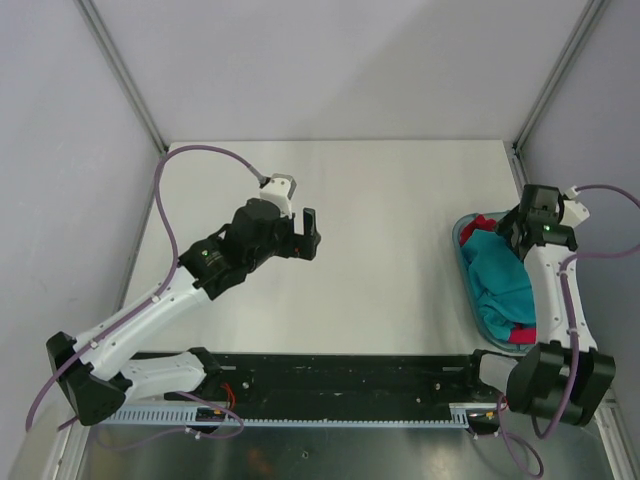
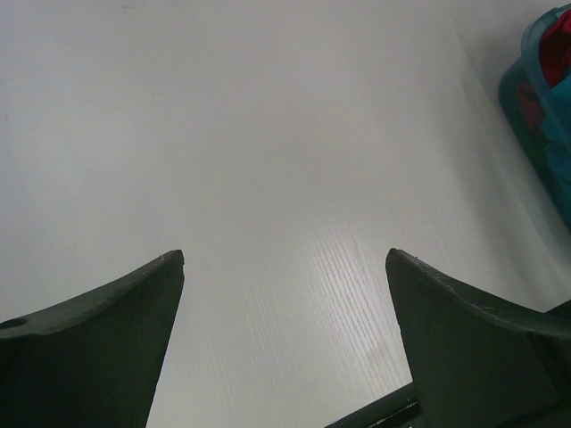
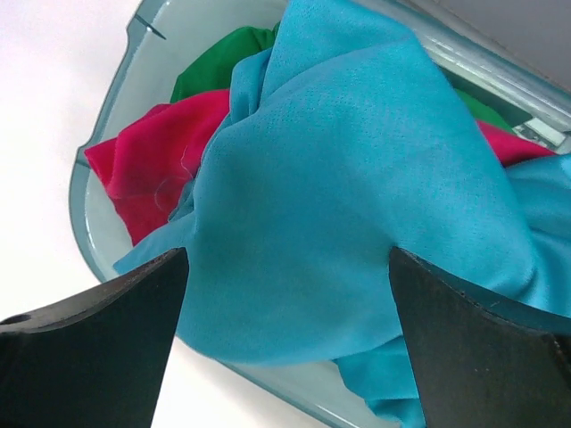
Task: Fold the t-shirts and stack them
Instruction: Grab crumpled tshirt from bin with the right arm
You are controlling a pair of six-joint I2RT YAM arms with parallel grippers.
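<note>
Right arm: I am hovering my right gripper (image 3: 287,257) over the basket (image 3: 125,98) at the right edge of the table (image 1: 380,200). Its jaws are spread wide and gripping nothing. Left arm: I am holding my left gripper (image 2: 285,259) out over bare tabletop, well apart from the basket, jaws likewise wide and empty.

Location of work: all the t-shirts are lying crumpled in the basket, none on the table. The teal t-shirt (image 3: 357,178) is sitting on top in a high heap. The magenta t-shirt (image 3: 147,169) is lying under it, showing at one side. A green t-shirt (image 3: 219,62) is peeking out at the far end, mostly buried.

Handling, my estimate: this is thin knit cloth, light and limp, with no stiffness. It is going to drape and trail from any single pinch, and it is likely to drag the magenta one along where the two are tangled. It is neither fragile nor slippery against the pads. I am judging the best hold to be the raised ridge of teal fabric directly between my right jaws. That means pinching one fold only, high on the heap and away from the basket wall. I cannot tell where collar, hem or sleeves are in this bundle, so a proper corner grip is waiting until the shirt is laid out flat.

Writing: I am seeing a small white label with dark marks at the basket's edge in my right wrist view.
</note>
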